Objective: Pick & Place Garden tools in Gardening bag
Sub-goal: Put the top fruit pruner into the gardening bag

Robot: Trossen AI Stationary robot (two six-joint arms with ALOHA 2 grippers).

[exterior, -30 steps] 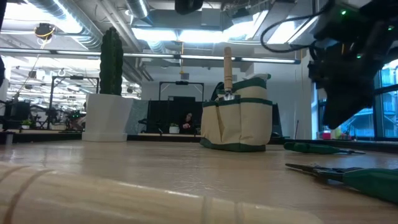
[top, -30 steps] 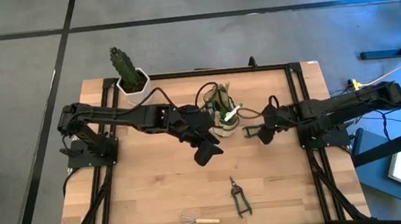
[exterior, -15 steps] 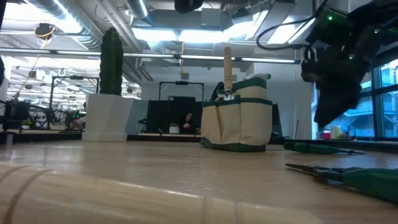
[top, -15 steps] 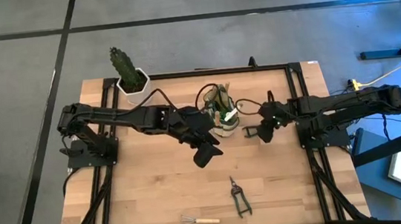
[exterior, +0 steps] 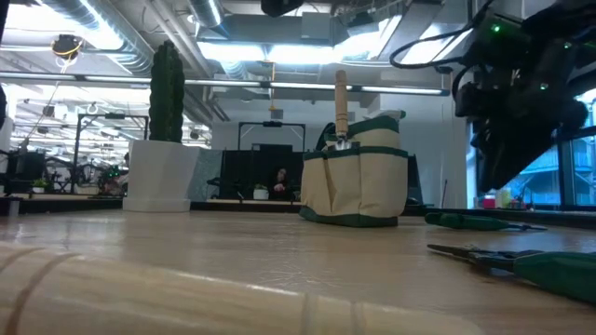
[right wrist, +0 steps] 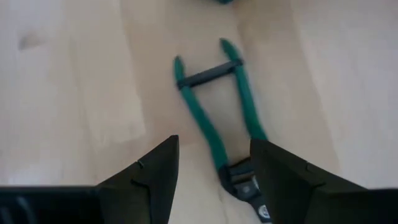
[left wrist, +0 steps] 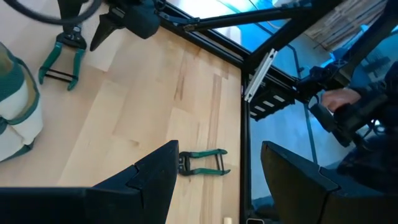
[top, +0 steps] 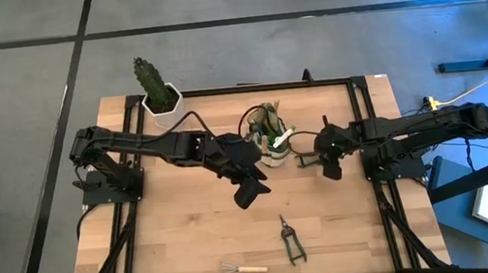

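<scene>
The olive and pale gardening bag [top: 267, 143] stands at the table's middle, and a wooden-handled tool [exterior: 341, 102] sticks up out of it. Green-handled shears [right wrist: 217, 106] lie flat on the table just right of the bag. My right gripper [right wrist: 211, 186] hovers open over them, a finger on either side of the shears' dark head without touching it; it also shows in the high view [top: 325, 162]. My left gripper [top: 248, 193] is open and empty in front of the bag. A second pair of shears [top: 291, 241] and a wire rake [top: 240, 267] lie near the front edge.
A cactus in a white pot [top: 159, 93] stands at the far left corner. Black frame rails [top: 364, 115] run along the table's sides. Bare wood lies between the bag and the front tools.
My right gripper has turned noticeably over the green-handled shears. The shears and the bag lie as before.
</scene>
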